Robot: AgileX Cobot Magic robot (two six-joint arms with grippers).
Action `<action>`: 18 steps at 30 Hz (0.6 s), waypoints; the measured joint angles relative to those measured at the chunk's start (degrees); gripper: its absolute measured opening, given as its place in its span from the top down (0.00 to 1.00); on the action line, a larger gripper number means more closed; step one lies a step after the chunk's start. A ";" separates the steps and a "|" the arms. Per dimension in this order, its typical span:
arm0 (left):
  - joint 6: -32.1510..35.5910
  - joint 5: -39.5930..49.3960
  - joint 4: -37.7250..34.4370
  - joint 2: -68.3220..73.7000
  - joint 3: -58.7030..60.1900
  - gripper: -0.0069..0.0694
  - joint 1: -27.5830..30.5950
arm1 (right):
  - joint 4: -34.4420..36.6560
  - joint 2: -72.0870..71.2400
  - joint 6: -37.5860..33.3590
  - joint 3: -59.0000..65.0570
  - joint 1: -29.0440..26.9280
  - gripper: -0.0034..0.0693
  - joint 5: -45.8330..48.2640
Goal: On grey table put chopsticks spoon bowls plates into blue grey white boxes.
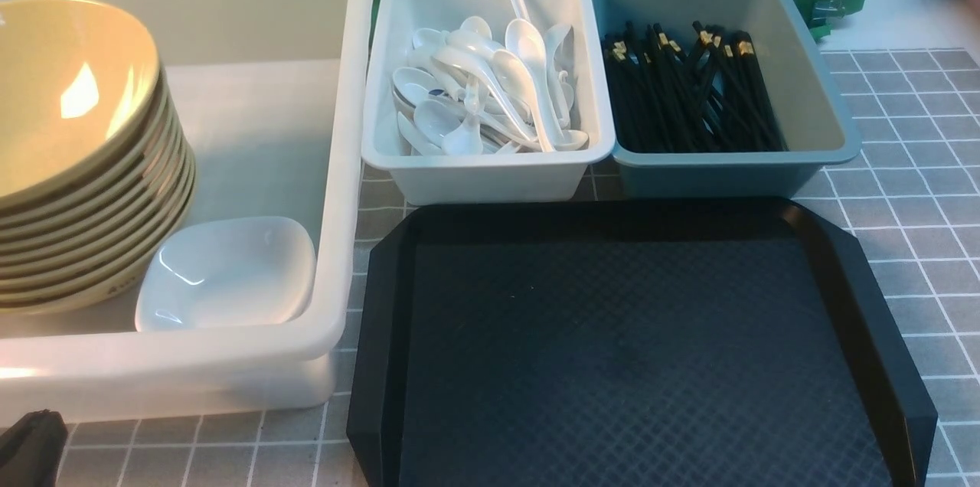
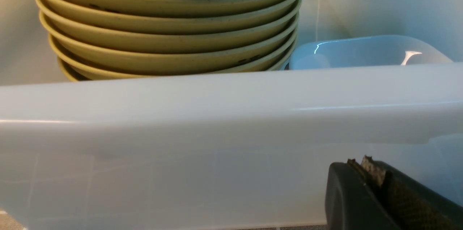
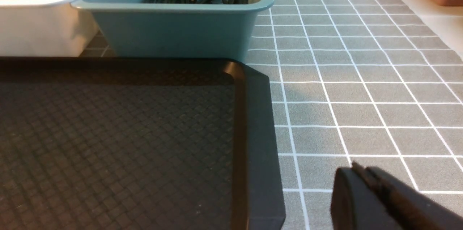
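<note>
bowls (image 1: 73, 158) and plates (image 1: 230, 272) in white box (image 1: 348, 165); spoons (image 1: 490, 89) in grey-white box (image 1: 490, 177); chopsticks (image 1: 689, 93) in blue box (image 1: 727, 169), long axis pointing away from robot | tray (image 1: 628, 349) bare; nothing left to lift | left gripper (image 2: 369, 172) clenched, empty, just beside white box wall; right gripper (image 3: 361, 177) clenched, empty, over tabletop (image 3: 361, 78) beside tray

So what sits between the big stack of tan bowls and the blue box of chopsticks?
In the front view, between the bowls and the blue-grey box of chopsticks lie a white plate, the large white box's wall, and the pale box of spoons.
</note>
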 joint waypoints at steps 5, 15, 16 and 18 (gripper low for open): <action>0.00 0.00 0.00 0.00 0.00 0.92 0.00 | 0.00 0.00 0.00 0.00 0.00 0.89 0.00; 0.00 0.00 0.00 0.00 0.00 0.92 0.00 | 0.00 0.00 0.00 0.00 0.00 0.87 0.00; 0.00 0.00 0.00 0.00 0.00 0.92 0.00 | 0.00 0.00 0.00 0.00 0.00 0.87 0.00; 0.00 0.00 0.00 0.00 0.00 0.92 0.00 | 0.00 0.00 0.00 0.00 0.00 0.87 0.00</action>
